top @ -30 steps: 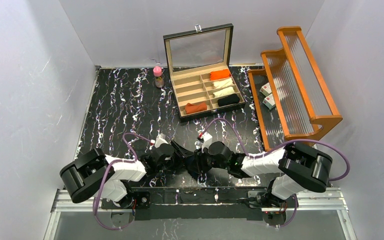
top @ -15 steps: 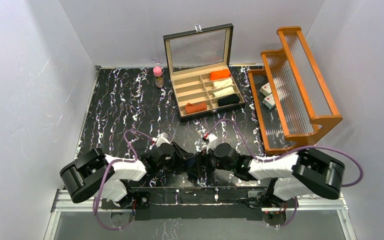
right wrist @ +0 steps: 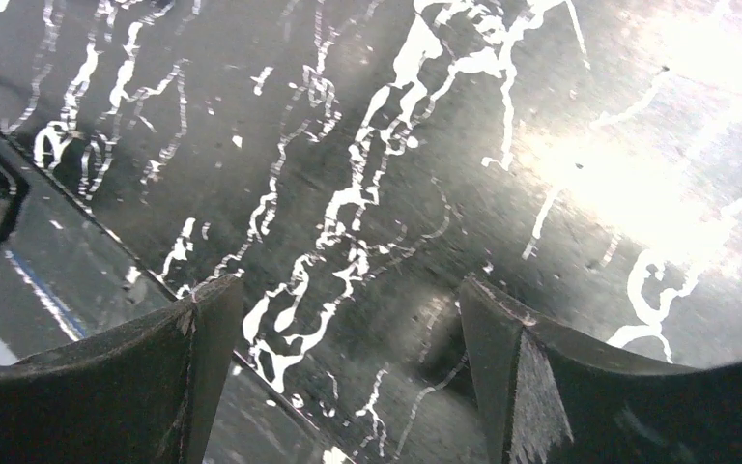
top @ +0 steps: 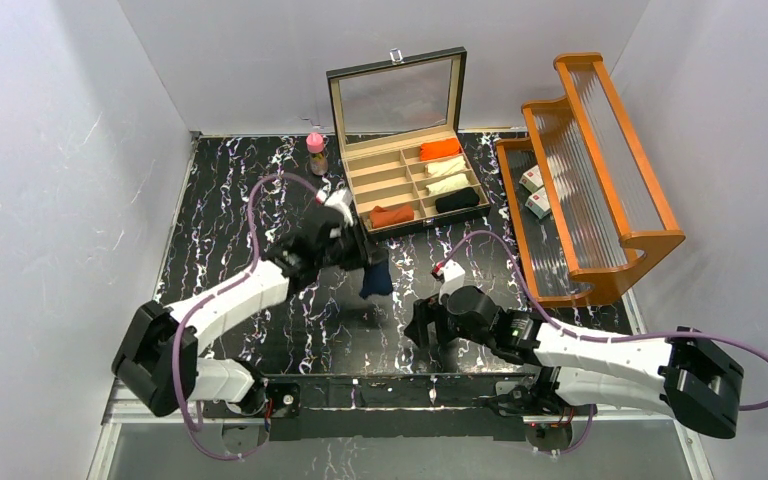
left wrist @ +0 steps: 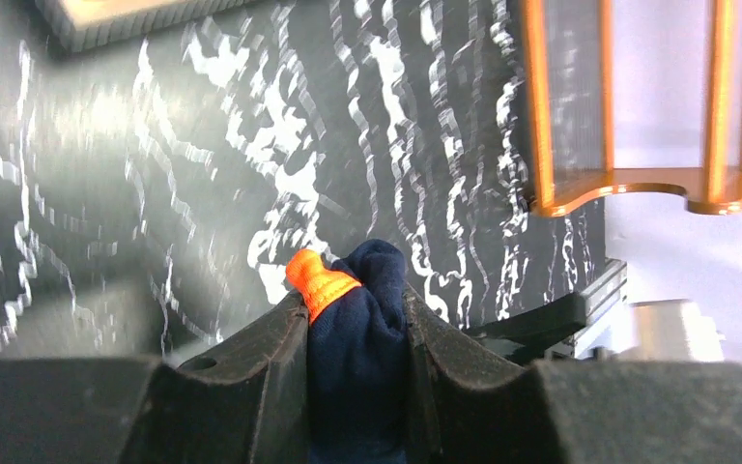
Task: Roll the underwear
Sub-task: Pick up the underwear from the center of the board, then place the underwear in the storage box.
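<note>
Above the middle of the black marbled worktop [top: 230, 230], the navy blue underwear [top: 376, 281] is held by the left jaws, just in front of the near wall of the compartment box [top: 397, 233]. The left jaws are clenched on the garment from both sides. In the left wrist view, the navy blue underwear [left wrist: 359, 333] is seen bunched between them, with a fold of bright orange trim [left wrist: 317, 280] protruding at the tips. The garment hangs below the jaws, clear of the worktop.

Near the front edge of the worktop, the right jaws are positioned low over the surface, well apart from the garment. They are spread wide and released; only bare worktop [right wrist: 396, 213] is seen between them.

The box is set at the far side with its glass lid [top: 397, 95] raised. A rust-orange roll [top: 391, 215] is stowed in the nearest left compartment. In the right column, an orange roll [top: 440, 149], two cream rolls [top: 447, 174] and a black roll [top: 457, 200] are stowed, from far to near.

A pink-capped bottle [top: 315, 152] is placed left of the box. A wooden rack [top: 600, 160] is located at the right, with two small cartons [top: 535, 192] on it.
</note>
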Robot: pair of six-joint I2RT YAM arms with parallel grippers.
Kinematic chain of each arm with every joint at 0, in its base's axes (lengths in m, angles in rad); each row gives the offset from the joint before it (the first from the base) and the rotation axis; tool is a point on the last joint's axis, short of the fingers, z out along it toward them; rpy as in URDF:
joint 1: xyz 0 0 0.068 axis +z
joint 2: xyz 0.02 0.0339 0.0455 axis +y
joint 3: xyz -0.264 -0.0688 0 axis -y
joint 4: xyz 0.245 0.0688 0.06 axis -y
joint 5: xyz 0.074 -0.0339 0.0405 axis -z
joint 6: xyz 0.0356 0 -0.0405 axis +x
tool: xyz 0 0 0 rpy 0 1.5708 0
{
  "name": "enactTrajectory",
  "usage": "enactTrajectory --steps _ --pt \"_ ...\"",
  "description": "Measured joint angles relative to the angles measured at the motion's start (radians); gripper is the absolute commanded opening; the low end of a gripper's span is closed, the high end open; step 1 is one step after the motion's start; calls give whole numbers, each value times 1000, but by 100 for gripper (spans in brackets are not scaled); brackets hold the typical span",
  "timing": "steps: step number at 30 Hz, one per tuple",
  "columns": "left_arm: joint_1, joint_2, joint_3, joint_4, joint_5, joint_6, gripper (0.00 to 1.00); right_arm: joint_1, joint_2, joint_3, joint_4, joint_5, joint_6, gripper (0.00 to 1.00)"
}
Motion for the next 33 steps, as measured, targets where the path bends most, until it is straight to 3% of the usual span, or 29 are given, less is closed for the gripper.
enactTrajectory --steps 7,14,27,33 --pt "84 262 520 -322 149 374 0 -1 -44 0 -92 29 -33 86" --pt "165 579 882 -554 183 642 0 -1 -58 0 -106 32 -75 85" --pt "177 945 1359 -671 271 961 0 -4 -3 13 -108 39 -105 86" --pt "177 1046 1495 -676 279 1069 0 -8 34 36 -117 30 -104 86"
